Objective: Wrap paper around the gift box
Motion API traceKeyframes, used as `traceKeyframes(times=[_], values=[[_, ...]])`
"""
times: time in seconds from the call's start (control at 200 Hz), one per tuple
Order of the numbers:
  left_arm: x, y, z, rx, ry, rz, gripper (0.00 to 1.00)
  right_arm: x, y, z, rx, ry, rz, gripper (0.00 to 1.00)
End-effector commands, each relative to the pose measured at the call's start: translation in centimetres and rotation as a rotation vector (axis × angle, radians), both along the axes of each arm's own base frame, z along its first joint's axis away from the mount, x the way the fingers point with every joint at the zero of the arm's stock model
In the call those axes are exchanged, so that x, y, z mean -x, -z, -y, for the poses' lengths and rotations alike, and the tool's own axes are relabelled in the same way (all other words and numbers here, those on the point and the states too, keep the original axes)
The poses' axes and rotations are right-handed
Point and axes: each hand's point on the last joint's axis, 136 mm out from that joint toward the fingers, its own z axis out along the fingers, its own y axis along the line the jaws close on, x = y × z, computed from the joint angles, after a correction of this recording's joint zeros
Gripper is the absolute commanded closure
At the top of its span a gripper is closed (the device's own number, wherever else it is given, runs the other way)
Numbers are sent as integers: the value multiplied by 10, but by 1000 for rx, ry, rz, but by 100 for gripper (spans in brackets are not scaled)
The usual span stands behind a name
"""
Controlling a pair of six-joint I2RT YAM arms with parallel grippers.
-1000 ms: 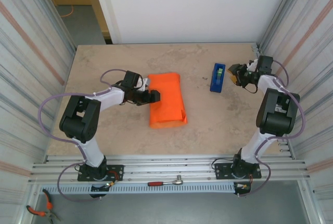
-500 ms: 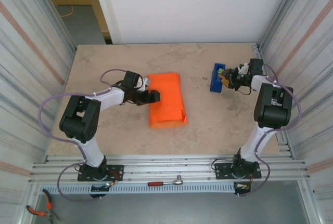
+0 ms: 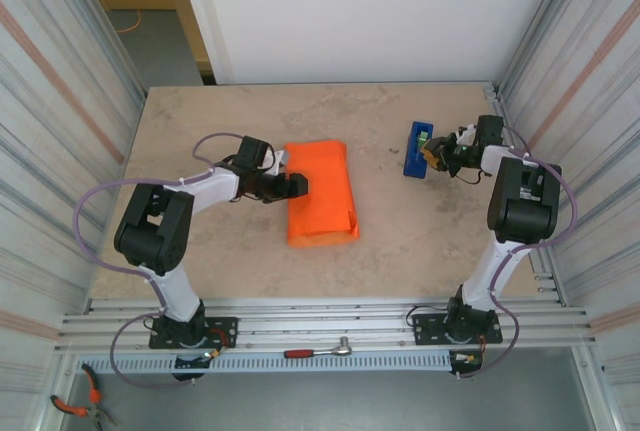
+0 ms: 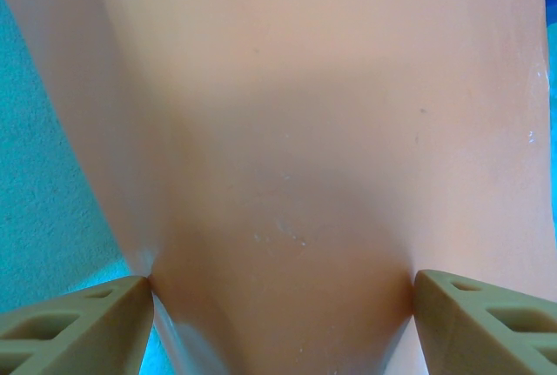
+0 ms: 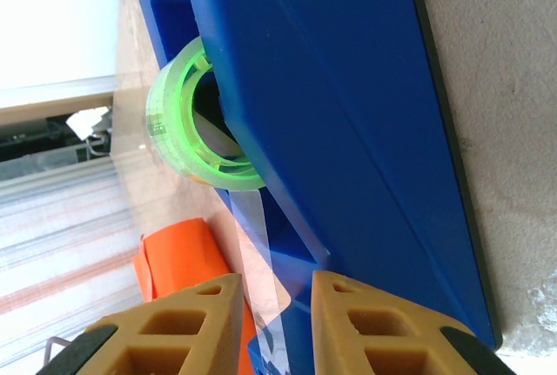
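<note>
looking at my feeds, starting on the left. left gripper (image 3: 291,185) sits at the left edge of the paper (image 3: 322,194), which lies folded into a chunky bundle mid-table (image 3: 220,121), long side running away from me. on the left wrist cam the fingers (image 4: 78,327) stand wide and the paper (image 4: 287,149) fills the whole gap, touching both inner faces with small creases where they press in, so i'd call that a hold on the bundle.

further right, well apart from the paper, is the blue dispenser (image 3: 416,149), near the right edge. right gripper (image 3: 432,154) is just beside it. on the right wrist cam its fingers (image 5: 165,323) are narrow with a slim gap, and the clear strip (image 5: 261,253) off the green roll (image 5: 187,123) runs into that gap. the dispenser (image 5: 348,114) is right in front, and a corner of the paper (image 5: 178,262) shows behind it.
</note>
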Motion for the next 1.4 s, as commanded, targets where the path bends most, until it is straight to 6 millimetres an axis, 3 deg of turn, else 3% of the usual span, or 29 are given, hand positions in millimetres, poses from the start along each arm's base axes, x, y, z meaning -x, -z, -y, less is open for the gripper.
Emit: traceKeyframes(times=[0.0, 0.205, 0.636, 0.807, 1.127, 1.393], values=[[41, 73, -46, -275, -41, -189, 22, 1, 3, -9, -16, -45, 6, 78], [41, 73, -46, -275, -41, -190, 22, 1, -7, -10, -22, -49, 30, 100], [41, 74, -46, -277, -40, -193, 22, 7, -54, -13, -33, -19, 118, 100], [41, 74, -46, -277, -38, -193, 23, 15, -60, -16, -39, -9, 123, 100], [43, 76, -47, -279, -38, -197, 23, 40, -42, -21, -38, 10, 66, 100], [43, 77, -47, -280, -37, -198, 23, 60, -11, -24, -30, 12, 7, 100]])
